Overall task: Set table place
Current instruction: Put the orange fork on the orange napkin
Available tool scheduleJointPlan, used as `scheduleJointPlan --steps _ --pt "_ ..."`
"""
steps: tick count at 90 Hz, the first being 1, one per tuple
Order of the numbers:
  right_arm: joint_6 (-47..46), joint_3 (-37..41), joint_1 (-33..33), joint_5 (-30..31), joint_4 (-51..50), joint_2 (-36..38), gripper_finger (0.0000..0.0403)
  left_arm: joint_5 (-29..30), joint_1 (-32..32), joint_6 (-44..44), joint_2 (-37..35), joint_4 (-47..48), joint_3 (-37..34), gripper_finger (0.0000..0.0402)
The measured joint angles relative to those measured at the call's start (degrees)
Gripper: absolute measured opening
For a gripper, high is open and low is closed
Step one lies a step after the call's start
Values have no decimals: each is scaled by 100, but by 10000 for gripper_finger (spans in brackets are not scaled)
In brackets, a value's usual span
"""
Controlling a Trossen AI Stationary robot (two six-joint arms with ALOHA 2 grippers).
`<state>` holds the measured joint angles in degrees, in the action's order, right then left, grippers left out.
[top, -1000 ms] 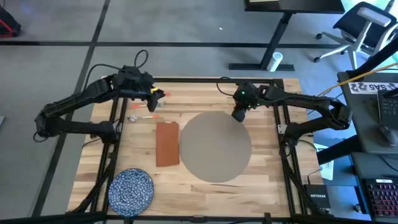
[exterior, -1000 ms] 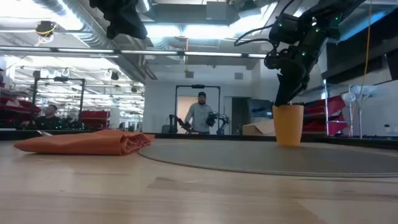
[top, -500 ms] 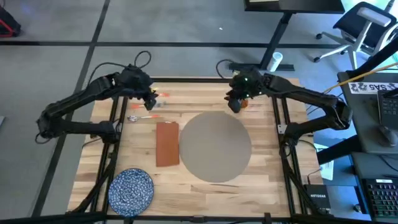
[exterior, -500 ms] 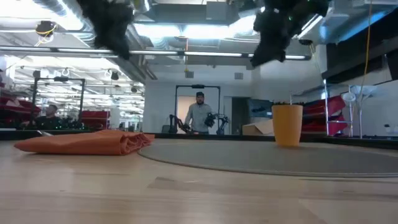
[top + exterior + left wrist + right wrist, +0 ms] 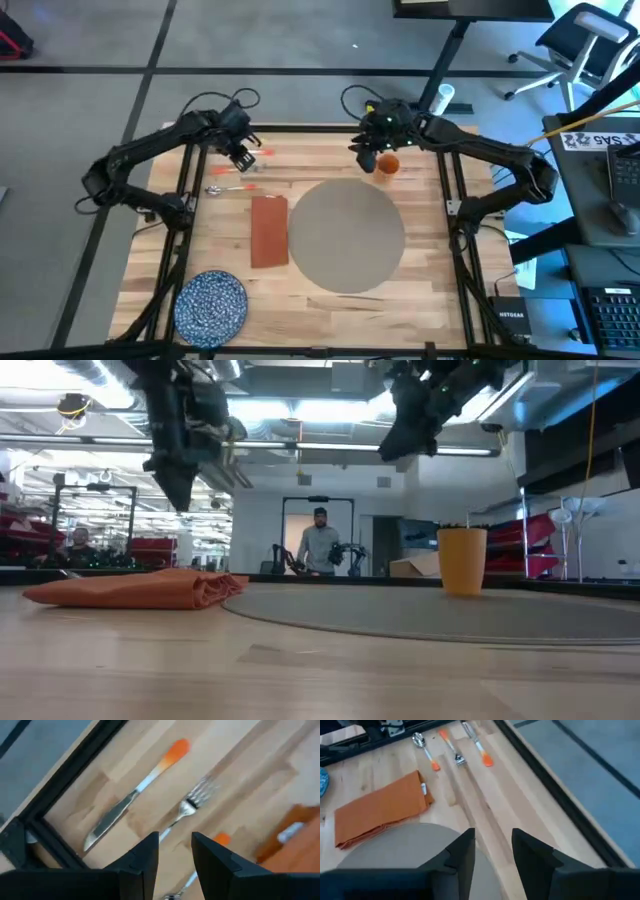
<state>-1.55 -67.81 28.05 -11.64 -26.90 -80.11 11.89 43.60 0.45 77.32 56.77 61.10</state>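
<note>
The round grey-beige placemat [image 5: 345,235] lies in the middle of the plank table [image 5: 430,290]. An orange cup [image 5: 388,163] stands upright at its far rim, seen also in the low view [image 5: 462,560]. A knife [image 5: 135,800], a fork [image 5: 192,805] and a spoon [image 5: 228,188], all orange-handled, lie at the far left. My left gripper [image 5: 175,845] hovers open above the fork. My right gripper [image 5: 368,155] hangs open in the air just left of the cup, touching nothing.
A rust-red folded napkin [image 5: 268,230] lies left of the placemat. A blue speckled plate [image 5: 211,303] sits at the near left corner. Black frame rails [image 5: 452,215] run along the table's sides. In the low view a person [image 5: 322,548] stands far behind the table.
My right gripper has let go of the orange cup, risen and drawn back toward the far edge and slightly left; the cup stays upright where it was. My left gripper has come down toward the cutlery at the far left.
</note>
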Motion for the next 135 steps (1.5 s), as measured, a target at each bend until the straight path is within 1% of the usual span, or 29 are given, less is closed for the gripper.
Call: scheduleJointPlan --steps 15,30,56,68,77,95,103,109,124,135 --pt "-80 2 -44 -3 282 -119 115 95 255 50 538 -99 0 75" --pt "-82 0 -44 -149 481 -117 115 90 334 693 1002 -510 0 62" --pt "-78 0 -39 -151 488 -117 115 51 126 2533 1383 -1361 0 61" --pt "-78 0 -31 -151 488 -117 115 31 53 3324 1482 -1484 0 61" --pt "-77 0 -28 -151 485 -117 115 23 48 3351 1493 -1655 0 61" --pt "-78 0 -28 -153 480 -117 115 -4 69 3449 1493 -1697 1 61" --pt "-77 0 -28 -224 467 -117 115 -175 61 3445 1493 -1505 2 61" --pt "-76 0 -28 -291 447 -117 115 -292 29 3389 1495 -1192 2 61" --pt "-76 2 -28 -306 440 -117 115 -333 -29 3118 1521 -591 -32 61" --pt "-76 2 -28 -333 440 -117 115 -316 -40 2958 1521 -425 -312 61"
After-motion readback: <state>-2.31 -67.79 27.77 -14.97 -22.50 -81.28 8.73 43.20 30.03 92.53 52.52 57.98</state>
